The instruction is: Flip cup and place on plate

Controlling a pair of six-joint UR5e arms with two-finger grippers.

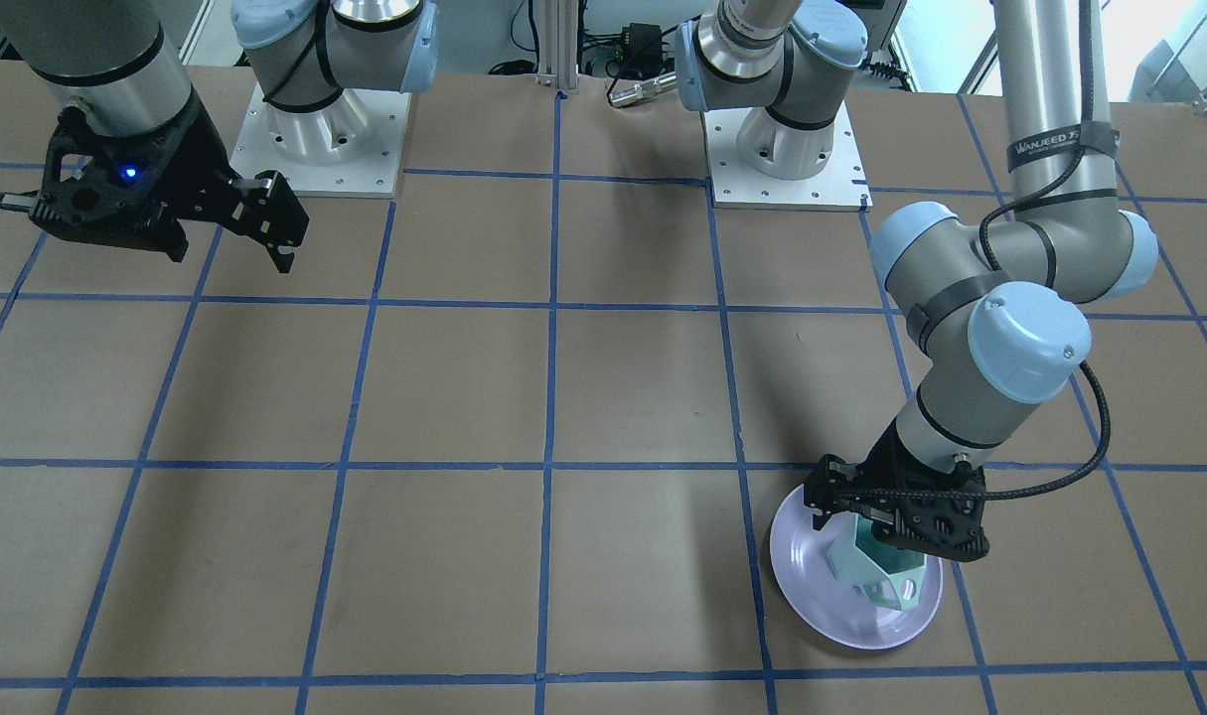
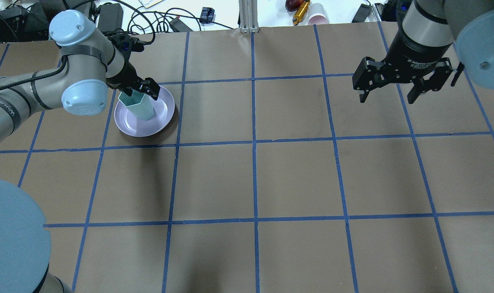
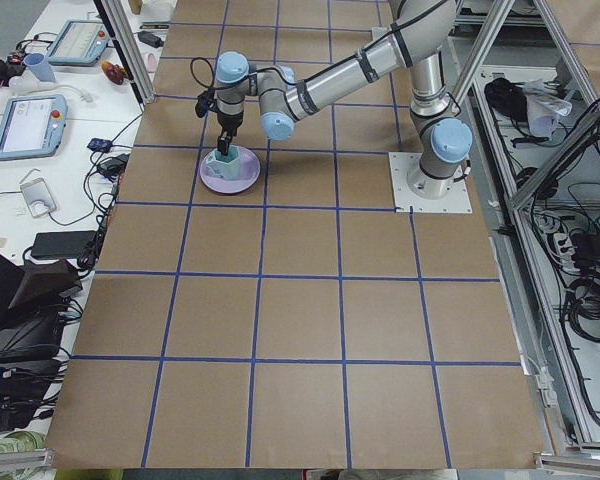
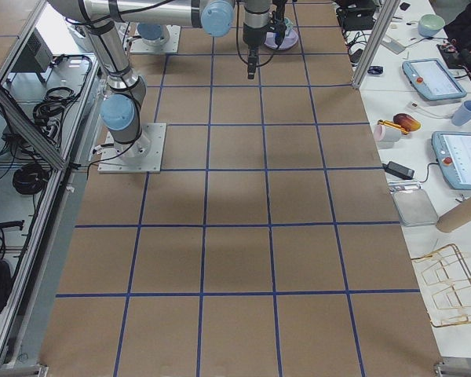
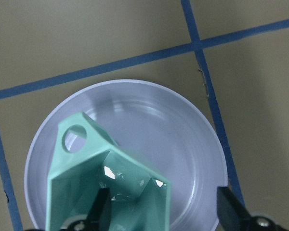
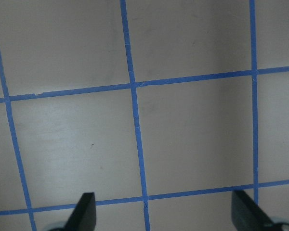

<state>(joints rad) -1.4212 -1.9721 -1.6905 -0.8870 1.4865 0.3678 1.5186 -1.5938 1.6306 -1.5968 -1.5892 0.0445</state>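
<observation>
The mint-green cup [image 2: 139, 106] stands on the lavender plate [image 2: 161, 110] with its hexagonal opening up, at the far left of the table. My left gripper [image 2: 145, 91] is over it, jaws apart. In the left wrist view one finger [image 5: 103, 209] sits at the cup's [image 5: 86, 173] opening, and the other finger [image 5: 229, 209] stands clear of its wall above the plate [image 5: 183, 130]. In the front view the gripper [image 1: 861, 521] hides the cup's [image 1: 876, 571] top. My right gripper [image 2: 387, 99] hangs open and empty over bare table at the far right.
The two arm bases [image 1: 320, 149] [image 1: 787, 164] stand at the robot's side of the brown, blue-taped table. Cables, a pink paper cup [image 2: 318, 18] and other clutter lie beyond the far edge. The right wrist view shows only taped table [image 6: 135, 120].
</observation>
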